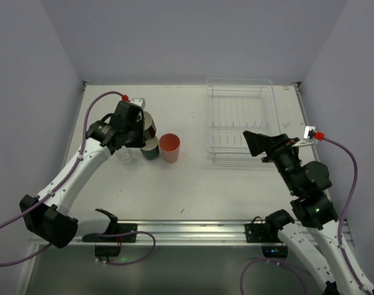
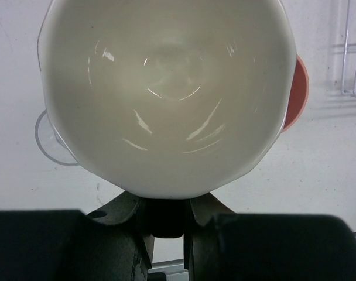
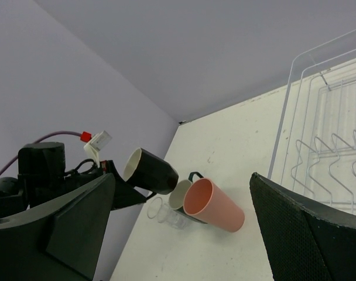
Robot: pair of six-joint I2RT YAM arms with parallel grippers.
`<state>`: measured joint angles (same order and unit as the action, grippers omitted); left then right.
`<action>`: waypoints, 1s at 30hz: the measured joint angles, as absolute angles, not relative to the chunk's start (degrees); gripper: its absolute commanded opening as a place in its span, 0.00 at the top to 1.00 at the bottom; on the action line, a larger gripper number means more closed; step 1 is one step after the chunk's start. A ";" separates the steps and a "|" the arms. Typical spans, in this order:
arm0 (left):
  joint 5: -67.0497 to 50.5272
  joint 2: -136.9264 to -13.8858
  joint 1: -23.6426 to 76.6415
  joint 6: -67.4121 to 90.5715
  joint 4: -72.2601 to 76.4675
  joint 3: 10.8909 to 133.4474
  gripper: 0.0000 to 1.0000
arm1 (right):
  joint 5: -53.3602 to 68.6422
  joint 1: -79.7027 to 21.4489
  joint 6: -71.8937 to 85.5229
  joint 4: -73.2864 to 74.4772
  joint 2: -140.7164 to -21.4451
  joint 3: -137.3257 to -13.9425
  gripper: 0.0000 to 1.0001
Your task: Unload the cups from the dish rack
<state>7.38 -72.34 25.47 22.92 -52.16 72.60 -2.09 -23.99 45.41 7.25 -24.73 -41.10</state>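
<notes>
Glossy black cup (image 3: 153, 172), cream interior

Top view: left hand (image 1: 143, 128) covers most of the glossy black cup with cream inside (image 1: 151, 125), so the grip contact can't be seen. The dark teal cup (image 1: 151, 150) is half hidden under both. The tiny clear see-through cup (image 1: 127, 157) is too faint to trace.
Right hand (image 1: 254, 145) blocks the near right corner of the transparent ribbed dish rack (image 1: 239, 107).
Left wrist: black cup fills the frame, top rim cropped. The salmon-pink tumbler (image 2: 299, 88) is just a sliver, the clear cup just a rim arc, rack cropped at right.
Right wrist: rack cut by the frame edge and by the hand's own finger (image 3: 307, 234). Teal cup mostly behind the tumbler.
</notes>
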 measured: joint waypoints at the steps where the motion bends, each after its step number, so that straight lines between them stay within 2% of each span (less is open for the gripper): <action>1: 7.75 -72.38 25.65 22.92 -52.18 72.55 1.00 | -2.09 -23.99 45.41 7.31 -24.71 -41.21 0.01; 30: 9.37 -73.60 26.65 22.90 -51.29 66.61 1.00 | -2.28 -23.99 45.32 9.37 -24.62 -42.44 0.01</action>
